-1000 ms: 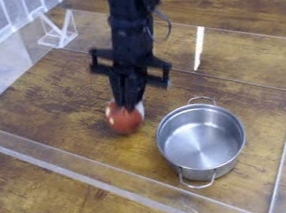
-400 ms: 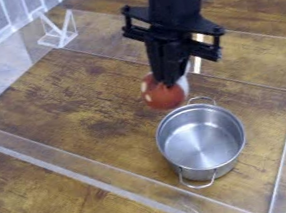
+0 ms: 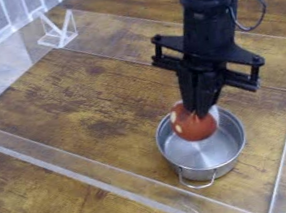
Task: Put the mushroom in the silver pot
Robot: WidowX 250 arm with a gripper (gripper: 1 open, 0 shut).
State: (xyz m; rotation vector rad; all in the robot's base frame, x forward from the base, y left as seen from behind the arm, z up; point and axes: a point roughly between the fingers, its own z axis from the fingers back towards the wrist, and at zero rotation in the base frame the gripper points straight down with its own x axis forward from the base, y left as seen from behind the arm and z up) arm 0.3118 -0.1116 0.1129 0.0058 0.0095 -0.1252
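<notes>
Gripping mushroom [image 3: 195, 127], hand [image 3: 196, 115] over silver pot [image 3: 213, 156]

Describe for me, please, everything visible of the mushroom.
The mushroom shows as a small, rounded, reddish-orange cap with a smooth look; its stem is hidden. It hangs in the shut tool, gripped from above, over the mouth of the silver pot. Whether it touches the pot cannot be told.
</notes>
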